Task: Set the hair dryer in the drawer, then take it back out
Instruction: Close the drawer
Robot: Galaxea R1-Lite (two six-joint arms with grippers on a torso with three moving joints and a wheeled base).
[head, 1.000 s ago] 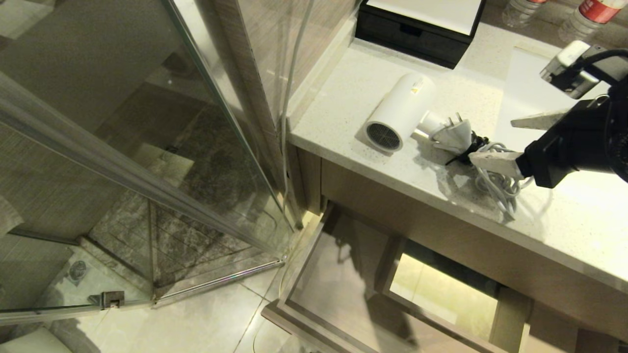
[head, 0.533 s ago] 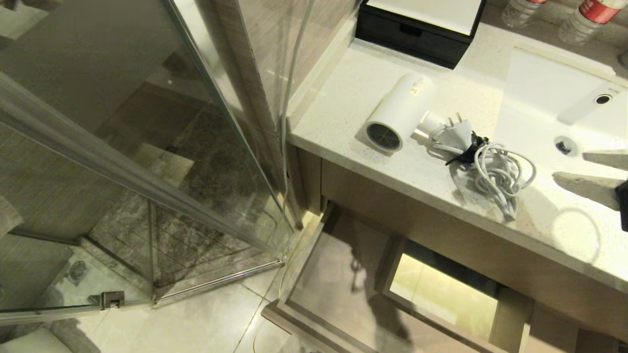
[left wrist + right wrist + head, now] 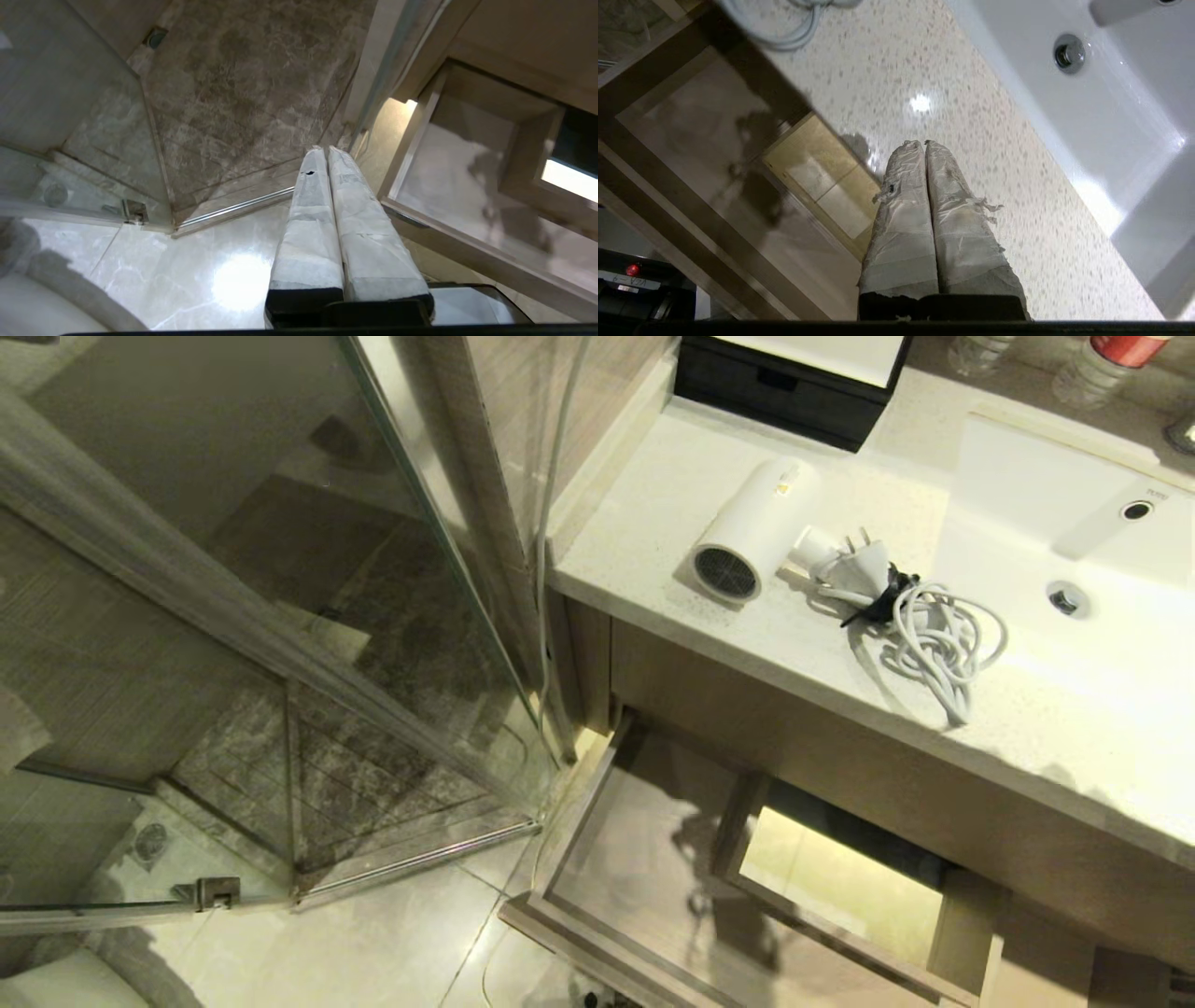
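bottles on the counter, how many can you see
2, both cut off by the head view's top edge at the back of the counter: a clear bottle and a red-labelled bottle. Others may be out of frame.

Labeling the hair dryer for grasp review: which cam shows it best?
Head view: the whole hair dryer lies on the counter, grille toward the camera, cord coiled beside it. Right wrist view catches only loops of cord at the frame edge. Left wrist view shows none of it, just floor and the open drawer.
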